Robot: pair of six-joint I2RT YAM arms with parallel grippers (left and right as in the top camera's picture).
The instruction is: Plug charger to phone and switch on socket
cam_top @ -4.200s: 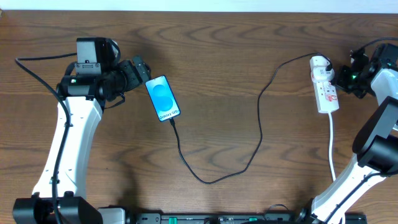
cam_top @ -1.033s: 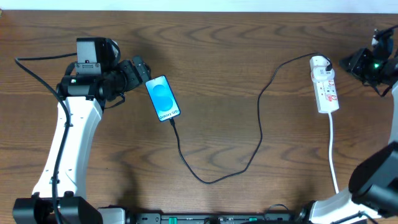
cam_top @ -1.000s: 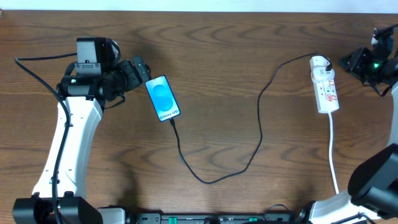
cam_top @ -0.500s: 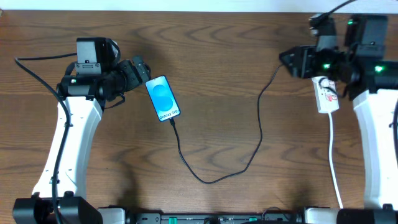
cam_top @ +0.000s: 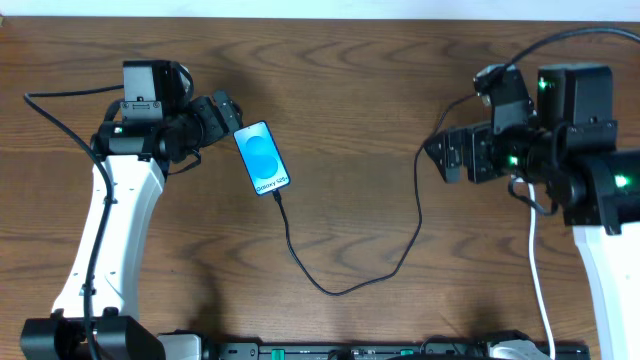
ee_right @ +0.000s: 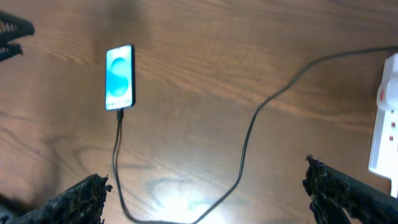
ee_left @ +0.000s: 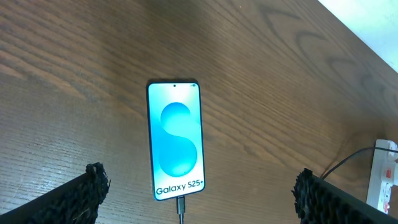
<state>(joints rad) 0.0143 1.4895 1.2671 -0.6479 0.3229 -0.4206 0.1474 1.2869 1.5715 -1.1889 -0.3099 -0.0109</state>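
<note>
The phone (cam_top: 263,158) lies face up at the left of the table, its blue screen lit. In the left wrist view the charger (ee_left: 181,206) has its plug tip in the bottom edge of the phone (ee_left: 176,148). The black charger (cam_top: 418,215) loops across the middle toward the socket (ee_right: 385,127), which my right arm mostly hides from overhead. My left gripper (cam_top: 232,110) hovers open just behind the phone's top end. My right gripper (cam_top: 438,158) hangs open above the cable, left of the socket, holding nothing.
The socket's white cord (cam_top: 535,265) runs toward the front right edge. The left arm's own black cable (cam_top: 60,95) arcs over the far left of the wooden table (cam_top: 350,90).
My right arm has swung in from the far right edge, over the socket, to its left side, and its jaws have opened wide. The left arm, phone and charger have not moved.
</note>
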